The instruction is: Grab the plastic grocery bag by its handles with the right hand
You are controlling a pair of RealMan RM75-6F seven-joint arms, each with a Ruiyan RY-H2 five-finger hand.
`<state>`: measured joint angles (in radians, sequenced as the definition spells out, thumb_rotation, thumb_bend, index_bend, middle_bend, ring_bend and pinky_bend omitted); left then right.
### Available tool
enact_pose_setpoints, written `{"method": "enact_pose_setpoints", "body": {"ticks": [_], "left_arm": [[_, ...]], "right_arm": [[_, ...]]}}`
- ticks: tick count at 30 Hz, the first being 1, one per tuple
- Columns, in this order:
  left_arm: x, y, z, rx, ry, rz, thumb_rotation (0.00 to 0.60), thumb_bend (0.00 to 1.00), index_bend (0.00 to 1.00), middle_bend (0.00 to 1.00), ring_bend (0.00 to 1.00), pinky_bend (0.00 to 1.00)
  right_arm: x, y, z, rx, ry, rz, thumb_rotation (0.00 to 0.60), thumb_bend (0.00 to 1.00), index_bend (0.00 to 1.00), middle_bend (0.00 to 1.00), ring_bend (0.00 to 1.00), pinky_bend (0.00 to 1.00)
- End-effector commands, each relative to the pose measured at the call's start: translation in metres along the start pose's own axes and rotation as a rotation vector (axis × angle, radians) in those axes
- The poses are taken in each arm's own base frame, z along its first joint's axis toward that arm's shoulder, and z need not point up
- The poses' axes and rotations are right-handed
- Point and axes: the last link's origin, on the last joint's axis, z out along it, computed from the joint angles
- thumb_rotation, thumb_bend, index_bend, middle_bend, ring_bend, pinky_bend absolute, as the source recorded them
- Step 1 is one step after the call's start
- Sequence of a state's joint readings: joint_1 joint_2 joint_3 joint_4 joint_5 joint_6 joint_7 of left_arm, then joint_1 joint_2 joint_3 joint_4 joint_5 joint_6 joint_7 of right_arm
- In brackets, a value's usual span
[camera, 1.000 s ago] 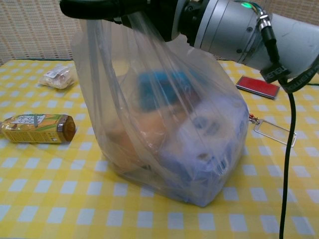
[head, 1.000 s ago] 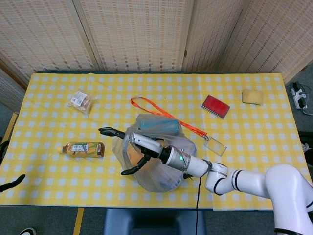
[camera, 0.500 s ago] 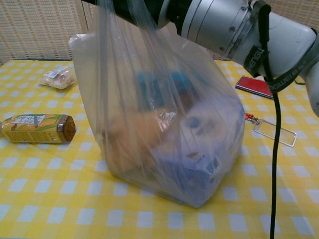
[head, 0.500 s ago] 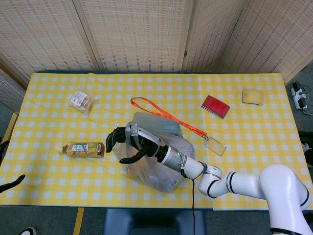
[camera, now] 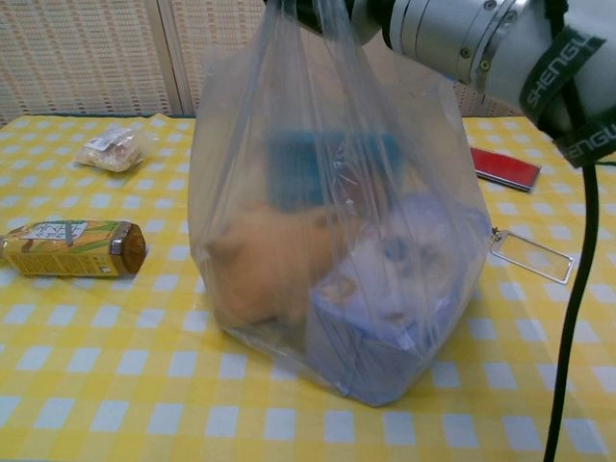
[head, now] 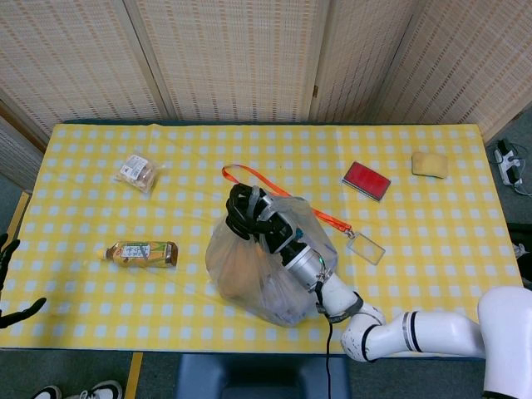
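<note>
A clear plastic grocery bag (head: pixel 258 278) (camera: pixel 337 231) stands on the yellow checked table (head: pixel 432 241), holding a blue box, an orange item and a pale blue pack. My right hand (head: pixel 253 214) is above it, fingers curled tight around the gathered handles, which stretch upward out of the top of the chest view. Only the right forearm (camera: pixel 481 38) shows there. My left hand (head: pixel 8 283) is at the far left edge, off the table, fingers apart and holding nothing.
A bottle (head: pixel 141 253) (camera: pixel 72 247) lies left of the bag. A wrapped snack (head: pixel 138 171) (camera: pixel 113 149) sits at back left. An orange lanyard (head: pixel 258 184) with a clear badge (head: pixel 366 248), a red case (head: pixel 366 180) and a yellow sponge (head: pixel 430 164) lie to the right.
My right hand has closed on the handles and risen, drawing the bag's top together and upward. The bag now stands taller and narrower.
</note>
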<state>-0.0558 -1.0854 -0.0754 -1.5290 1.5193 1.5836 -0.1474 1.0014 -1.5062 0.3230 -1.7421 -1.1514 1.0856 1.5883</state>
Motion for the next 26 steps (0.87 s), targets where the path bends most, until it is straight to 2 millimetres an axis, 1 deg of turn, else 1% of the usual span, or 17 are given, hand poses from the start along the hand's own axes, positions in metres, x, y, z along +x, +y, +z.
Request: {"method": "enact_pose_setpoints", "body": {"ticks": [1, 3, 5, 8, 10, 12, 16, 18, 20, 26], "left_arm": [[0.0, 0.001, 0.0, -0.003, 0.002, 0.002, 0.6, 0.14, 0.0, 0.0, 0.0, 0.0], [0.0, 0.002, -0.001, -0.005, 0.003, 0.004, 0.6, 0.14, 0.0, 0.0, 0.0, 0.0], [0.0, 0.002, -0.001, -0.006, 0.003, 0.005, 0.6, 0.14, 0.0, 0.0, 0.0, 0.0], [-0.001, 0.002, -0.001, -0.007, -0.001, 0.005, 0.6, 0.14, 0.0, 0.0, 0.0, 0.0], [-0.001, 0.003, -0.001, -0.009, -0.004, 0.005, 0.6, 0.14, 0.0, 0.0, 0.0, 0.0], [-0.002, 0.003, -0.001, -0.009, -0.006, 0.005, 0.6, 0.14, 0.0, 0.0, 0.0, 0.0], [-0.002, 0.003, -0.001, -0.008, -0.007, 0.003, 0.6, 0.14, 0.0, 0.0, 0.0, 0.0], [-0.001, 0.003, -0.001, -0.006, -0.005, 0.003, 0.6, 0.14, 0.0, 0.0, 0.0, 0.0], [-0.001, 0.003, 0.0, -0.005, -0.005, 0.003, 0.6, 0.14, 0.0, 0.0, 0.0, 0.0], [-0.004, 0.004, 0.0, -0.006, -0.022, 0.006, 0.6, 0.14, 0.0, 0.0, 0.0, 0.0]], "right_arm": [[-0.001, -0.016, -0.005, 0.013, 0.054, 0.024, 0.6, 0.98, 0.71, 0.8, 0.93, 0.9], [-0.006, -0.021, -0.006, 0.017, 0.042, 0.035, 0.6, 0.98, 0.71, 0.8, 0.93, 0.9], [-0.017, -0.03, -0.008, 0.034, 0.009, 0.066, 0.6, 0.99, 0.71, 0.8, 0.93, 0.9], [-0.04, -0.051, -0.012, 0.087, -0.074, 0.08, 0.6, 1.0, 0.71, 0.79, 0.93, 0.91], [-0.06, -0.068, -0.014, 0.132, -0.133, 0.092, 0.6, 1.0, 0.71, 0.79, 0.93, 0.91], [-0.08, -0.084, -0.017, 0.164, -0.19, 0.078, 0.6, 1.0, 0.7, 0.78, 0.93, 0.91], [-0.113, -0.112, -0.023, 0.23, -0.264, 0.046, 0.6, 1.0, 0.7, 0.78, 0.93, 0.91], [-0.12, -0.12, -0.028, 0.251, -0.268, 0.031, 0.6, 1.0, 0.7, 0.78, 0.93, 0.91], [-0.12, -0.122, -0.03, 0.254, -0.254, 0.025, 0.6, 1.0, 0.7, 0.78, 0.93, 0.91], [-0.106, -0.119, -0.027, 0.24, -0.192, 0.038, 0.6, 1.0, 0.7, 0.78, 0.93, 0.91]]}}
